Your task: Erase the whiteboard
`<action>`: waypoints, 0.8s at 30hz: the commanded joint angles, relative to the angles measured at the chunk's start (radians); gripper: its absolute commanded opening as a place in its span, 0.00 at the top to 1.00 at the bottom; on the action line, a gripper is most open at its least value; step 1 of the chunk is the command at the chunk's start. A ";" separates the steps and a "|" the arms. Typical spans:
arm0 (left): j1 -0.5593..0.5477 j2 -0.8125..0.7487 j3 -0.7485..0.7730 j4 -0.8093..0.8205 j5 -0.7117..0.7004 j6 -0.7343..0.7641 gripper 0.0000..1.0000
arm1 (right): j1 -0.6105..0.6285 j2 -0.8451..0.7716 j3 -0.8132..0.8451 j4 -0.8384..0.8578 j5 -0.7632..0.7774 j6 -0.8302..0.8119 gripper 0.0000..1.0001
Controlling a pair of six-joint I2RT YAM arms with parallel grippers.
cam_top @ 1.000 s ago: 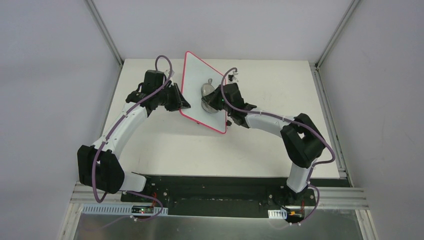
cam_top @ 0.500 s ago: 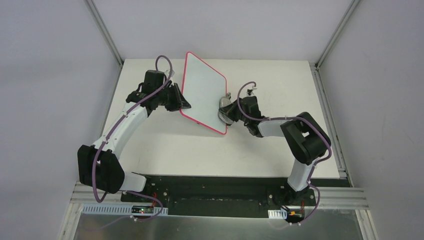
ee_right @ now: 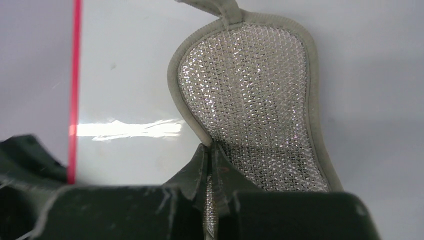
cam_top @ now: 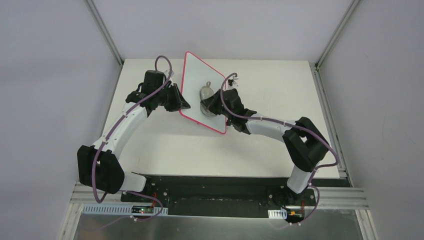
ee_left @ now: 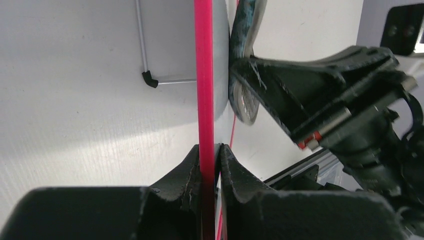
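Left gripper (ee_left: 210, 151): closed tight on the pink-red rim of the whiteboard (cam_top: 194, 75), one finger on each face. Right gripper (ee_right: 210, 150): pinched shut on the middle of a silvery mesh pad (ee_right: 252, 95) with a grey cloth border and a small loop at its far end. Whiteboard raised on edge and tilted, over the rear middle of the surface (cam_top: 280, 85), between both arms. Pad pressed flat against the white face, near its middle.
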 commanded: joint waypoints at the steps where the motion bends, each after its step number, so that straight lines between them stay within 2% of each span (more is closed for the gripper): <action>1: -0.035 0.022 -0.024 -0.077 0.038 0.065 1.00 | 0.119 -0.024 -0.007 -0.051 -0.187 -0.016 1.00; 7: -0.035 0.019 -0.024 -0.077 0.041 0.063 1.00 | -0.029 -0.049 -0.198 -0.027 -0.190 0.032 1.00; 10: -0.035 0.019 -0.024 -0.075 0.045 0.062 1.00 | -0.061 -0.019 -0.196 -0.051 -0.190 0.021 1.00; 14: -0.035 0.024 -0.024 -0.075 0.046 0.062 1.00 | -0.021 0.041 -0.077 -0.096 -0.219 0.010 1.00; 21: -0.035 0.035 -0.023 -0.080 0.044 0.065 1.00 | 0.144 0.073 0.257 -0.177 -0.197 -0.074 1.00; 24: -0.035 0.036 -0.022 -0.081 0.043 0.066 1.00 | 0.141 0.108 0.309 -0.181 -0.177 -0.080 1.00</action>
